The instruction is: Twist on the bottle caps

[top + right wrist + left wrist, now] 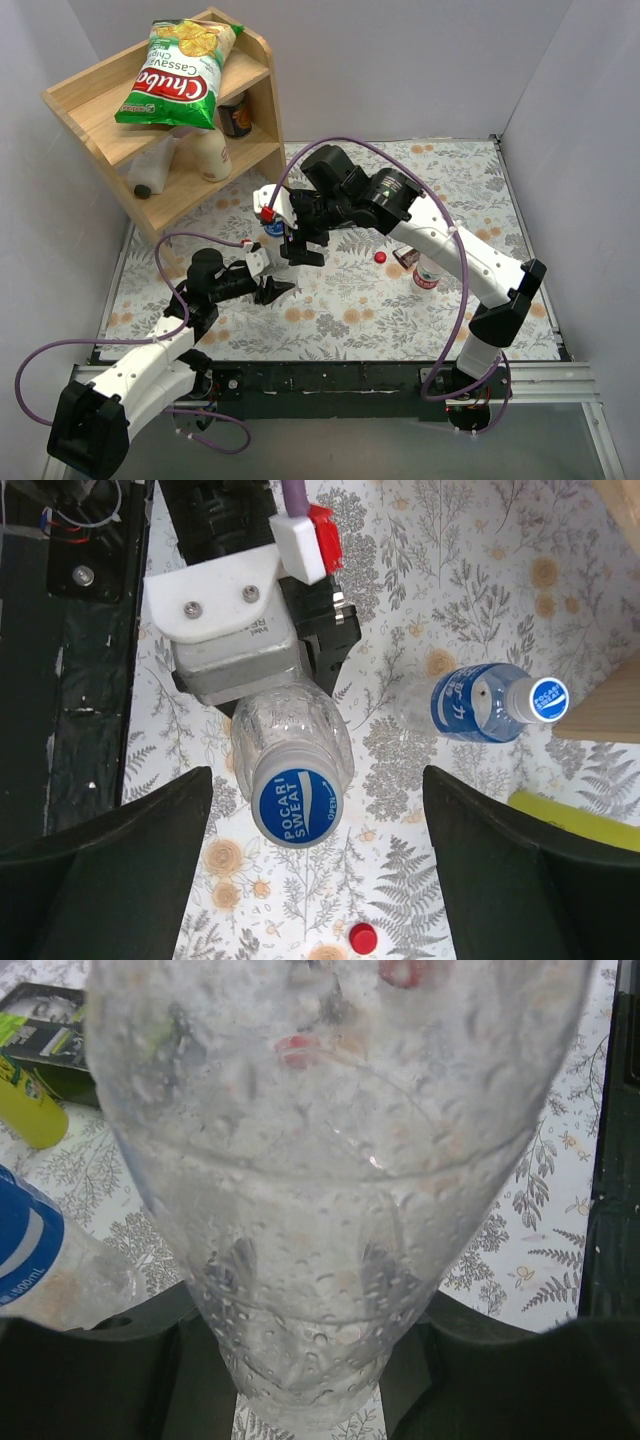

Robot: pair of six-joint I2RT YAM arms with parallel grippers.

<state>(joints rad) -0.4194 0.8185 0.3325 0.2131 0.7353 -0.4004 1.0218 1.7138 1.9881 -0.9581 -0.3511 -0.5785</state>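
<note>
While the left hand (pixel 310 1370) clamps the unlabelled bottle (pixel 291 735), its blue cap (pixel 295 808) seated, the right hand (pixel 316 780) hovers above, spread wide.

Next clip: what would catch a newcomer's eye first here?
The left gripper clamps an unlabelled clear bottle mid-table, its blue Pocari Sweat cap directly under the open right gripper. A loose red cap lies on the floral mat to their right, and a green chips bag tops the wooden shelf, far left.

Blue cap (pixel 296 807) on clear bottle (pixel 290 730), red cap (pixel 363 937), floral mat (pixel 450 560)
</note>
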